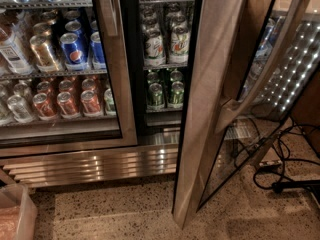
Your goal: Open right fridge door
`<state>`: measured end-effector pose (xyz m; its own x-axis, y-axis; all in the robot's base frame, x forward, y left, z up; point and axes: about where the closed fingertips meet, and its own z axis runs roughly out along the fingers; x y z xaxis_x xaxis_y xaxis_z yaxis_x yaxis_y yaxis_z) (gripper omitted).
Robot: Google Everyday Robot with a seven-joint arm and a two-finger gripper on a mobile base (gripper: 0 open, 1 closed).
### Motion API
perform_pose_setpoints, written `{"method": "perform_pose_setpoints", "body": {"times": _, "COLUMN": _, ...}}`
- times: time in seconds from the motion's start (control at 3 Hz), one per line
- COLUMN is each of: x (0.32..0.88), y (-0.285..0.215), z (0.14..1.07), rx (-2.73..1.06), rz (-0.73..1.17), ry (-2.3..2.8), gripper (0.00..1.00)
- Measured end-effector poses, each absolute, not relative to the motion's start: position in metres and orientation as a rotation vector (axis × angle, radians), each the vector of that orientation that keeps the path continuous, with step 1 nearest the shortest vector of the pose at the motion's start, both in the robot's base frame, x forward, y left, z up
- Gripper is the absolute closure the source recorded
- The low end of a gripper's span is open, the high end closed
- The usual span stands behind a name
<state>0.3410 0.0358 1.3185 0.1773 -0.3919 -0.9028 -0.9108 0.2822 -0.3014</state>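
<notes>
I cannot see the hand anywhere in my camera view, so I cannot tell whether it is released or clenched, or where it sits relative to the fridge.

The right fridge door stands open. It is angled out toward me so that I look along its wide brushed-steel frame, which runs from the top of the view down to the speckled floor right of centre. Its long bowed handle curves down the outer face, and its lower end meets the frame about halfway down. Through the glass pane I see rows of small bright lights and black cables lying on the floor to the right.

With the door out of the way, the right compartment is exposed. White-and-green cans stand on the upper shelf and green cans on the shelf below.

The left door is closed, its steel frame flush with the cabinet. Behind its glass are blue Pepsi cans on one shelf and red-orange cans on the next one down.

A ribbed steel grille runs along the base of the fridge under the closed door. In the lower left corner a clear plastic bin sits on the floor, holding something pinkish that I cannot identify.
</notes>
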Motion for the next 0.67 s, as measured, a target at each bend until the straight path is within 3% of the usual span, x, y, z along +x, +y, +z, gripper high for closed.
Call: {"method": "perform_pose_setpoints", "body": {"times": 0.67, "x": 0.3410, "y": 0.0358, "z": 1.3185, "rx": -1.305, "rz": 0.575, "ry": 1.414, "gripper": 1.00}}
